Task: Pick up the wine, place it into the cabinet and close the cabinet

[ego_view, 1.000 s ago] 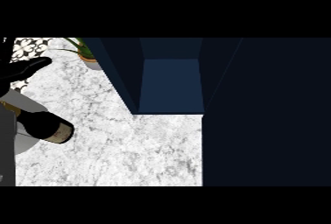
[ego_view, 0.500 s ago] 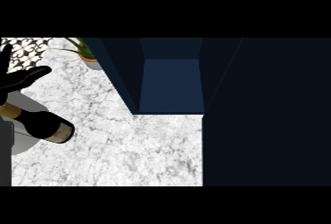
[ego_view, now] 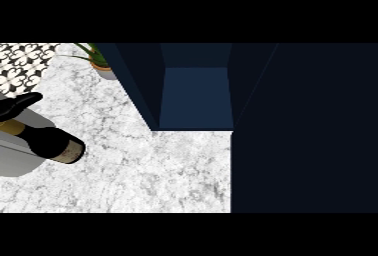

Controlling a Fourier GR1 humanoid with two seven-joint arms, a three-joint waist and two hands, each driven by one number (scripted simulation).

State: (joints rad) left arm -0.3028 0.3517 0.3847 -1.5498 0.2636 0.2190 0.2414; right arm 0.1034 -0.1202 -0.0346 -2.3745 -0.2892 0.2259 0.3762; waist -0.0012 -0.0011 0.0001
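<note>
While the left hand (ego_view: 18, 102) reaches for the neck of the wine (ego_view: 46, 141), which has stayed still, the open cabinet (ego_view: 196, 97) waits far right, unfilled.

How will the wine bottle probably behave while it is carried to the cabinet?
The wine bottle looks rigid and glossy, so it may be slippery. It is about to be held by the left robot hand near its neck, so the dark body could swing. Its round shape would likely roll if laid down.
</note>
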